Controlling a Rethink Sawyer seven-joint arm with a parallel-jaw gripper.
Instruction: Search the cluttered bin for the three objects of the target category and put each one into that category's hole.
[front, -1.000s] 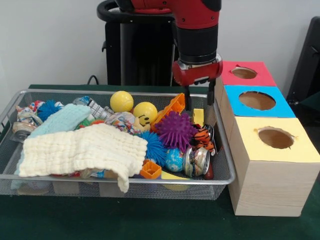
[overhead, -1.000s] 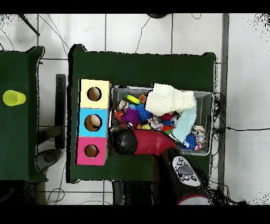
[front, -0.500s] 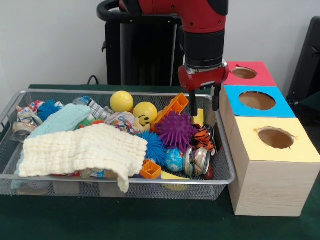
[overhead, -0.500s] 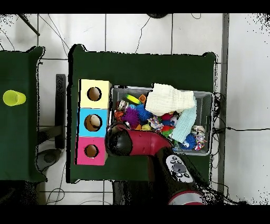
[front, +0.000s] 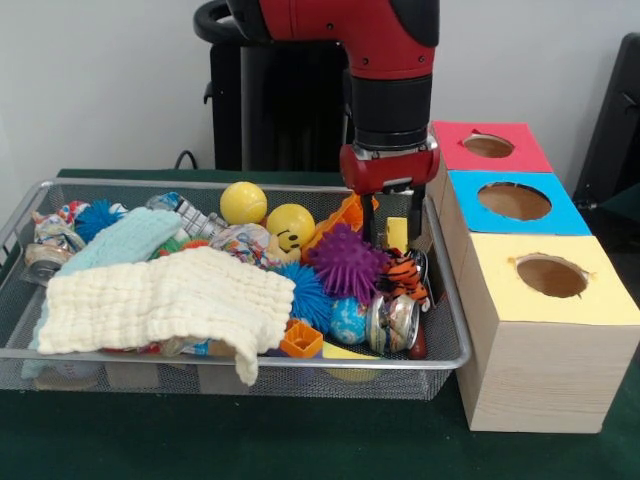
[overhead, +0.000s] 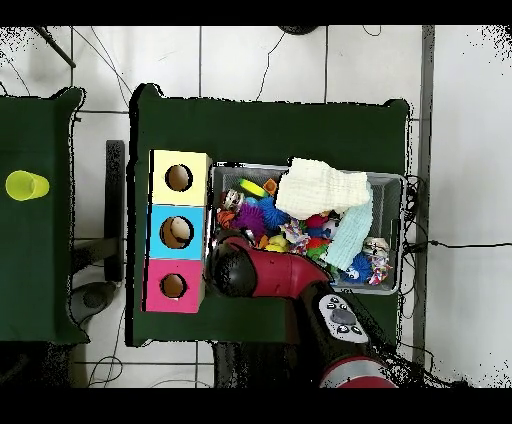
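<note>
Two dark fingers of our red and black gripper (front: 391, 222) are standing wide apart astride the small yellow block (front: 397, 232) at the back right of the wire mesh bin (front: 455, 330), having shifted slightly sideways over the last second and dropped lower. We are judging this a fresh pick, though we cannot tell whether the fingers are touching the block. Which category we are after is not shown. From overhead, the arm is hiding the gripper and that corner, and the cream waffle cloth (front: 160, 302) is covering much else.
</note>
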